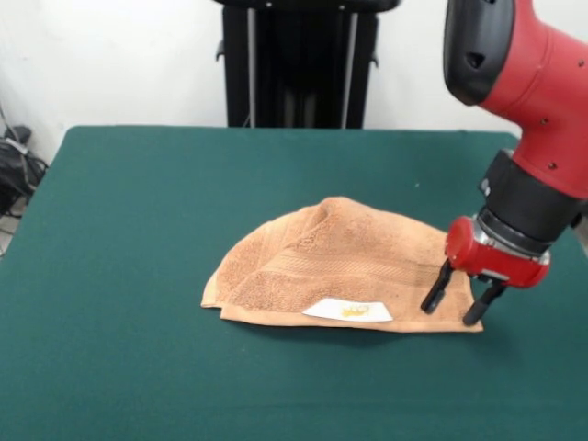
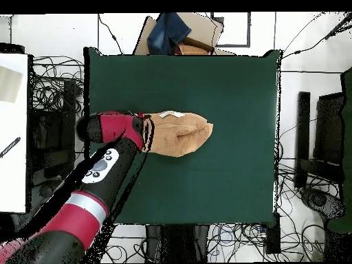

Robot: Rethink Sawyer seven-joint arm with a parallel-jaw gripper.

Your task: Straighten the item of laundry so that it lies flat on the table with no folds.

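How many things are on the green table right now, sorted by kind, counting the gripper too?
Towels: 1, the orange-tan towel, folded and bunched, white label at its near edge
Grippers: 1, the gripper, open, at the towel's corner
Tables: 1, the table
Total: 3

cardboard box (image 2: 196, 31), floor cables (image 2: 51, 93)

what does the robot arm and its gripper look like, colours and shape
The arm has thick, rounded red shells with black joint sections. The overhead view shows a silver-grey band and a light panel with dark buttons along it. The gripper has a red body with two slim black fingers.
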